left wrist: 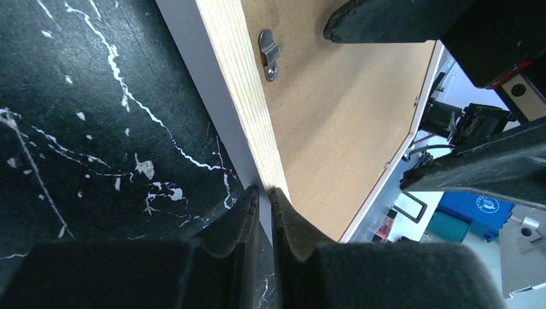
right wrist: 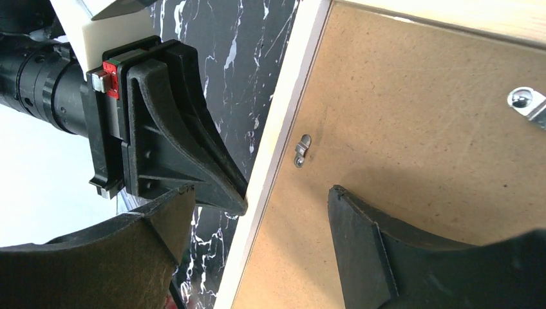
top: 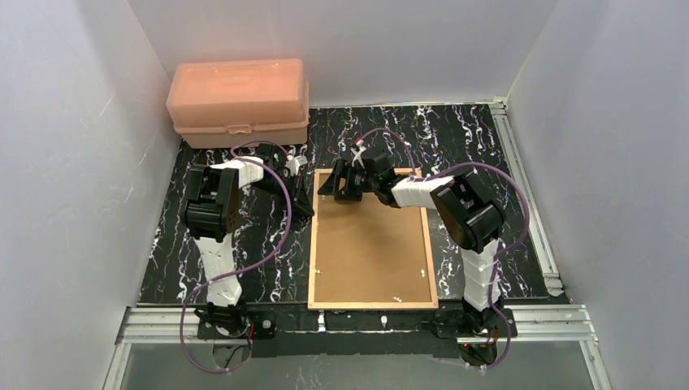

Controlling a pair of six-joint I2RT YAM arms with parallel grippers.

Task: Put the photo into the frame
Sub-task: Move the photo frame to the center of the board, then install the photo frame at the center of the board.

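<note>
Frame [top: 370, 305] is lying back-up on the counter [top: 463, 138]. Left gripper [left wrist: 265, 192] is clamping its left edge, right gripper [right wrist: 261, 193] is hanging apart over the backing [top: 370, 252]. Photo isn't showing. Pinch looks shallow, so I'd be lifting slowly and bracing with the right.

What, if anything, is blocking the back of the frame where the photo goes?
The brown backing board covers the back of the frame, held down by small metal clips along its edges. It probably has to come out first. The photo is not in view.
</note>
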